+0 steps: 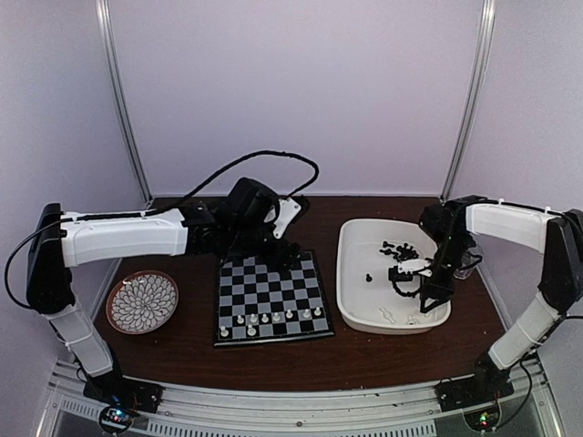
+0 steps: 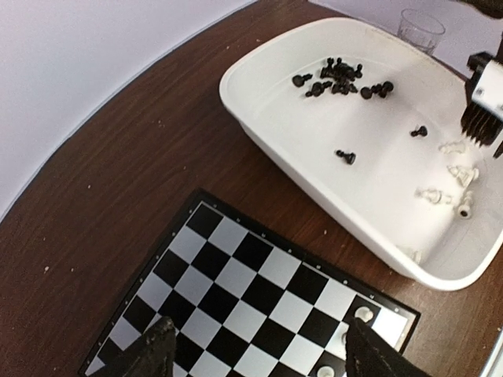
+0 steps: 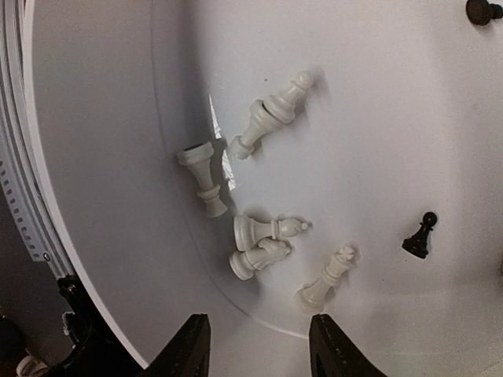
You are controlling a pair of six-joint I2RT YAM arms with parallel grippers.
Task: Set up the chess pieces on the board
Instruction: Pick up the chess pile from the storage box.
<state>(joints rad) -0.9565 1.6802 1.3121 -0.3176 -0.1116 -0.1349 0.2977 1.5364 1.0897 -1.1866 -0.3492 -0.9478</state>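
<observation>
The board [image 1: 271, 289] lies at table centre with several white chess pieces [image 1: 271, 318] on its two nearest ranks. My left gripper [image 1: 273, 244] hovers over the board's far edge, open and empty. In the left wrist view its fingertips [image 2: 153, 349] straddle bare squares of the board [image 2: 251, 290], with white pieces [image 2: 362, 314] at the right corner. My right gripper [image 3: 259, 345] hangs open inside the white tray [image 3: 102, 157], just short of several white pieces lying flat: a bishop [image 3: 267, 229], a knight [image 3: 259, 258], a king [image 3: 326, 283], a rook [image 3: 200, 177]. A black pawn [image 3: 418, 236] stands nearby.
The white tray [image 1: 344, 273] sits right of the board and holds a cluster of black pieces [image 1: 401, 248] at its far side. A round patterned plate [image 1: 142, 301] lies left of the board. A clear glass [image 2: 420, 27] stands beyond the tray.
</observation>
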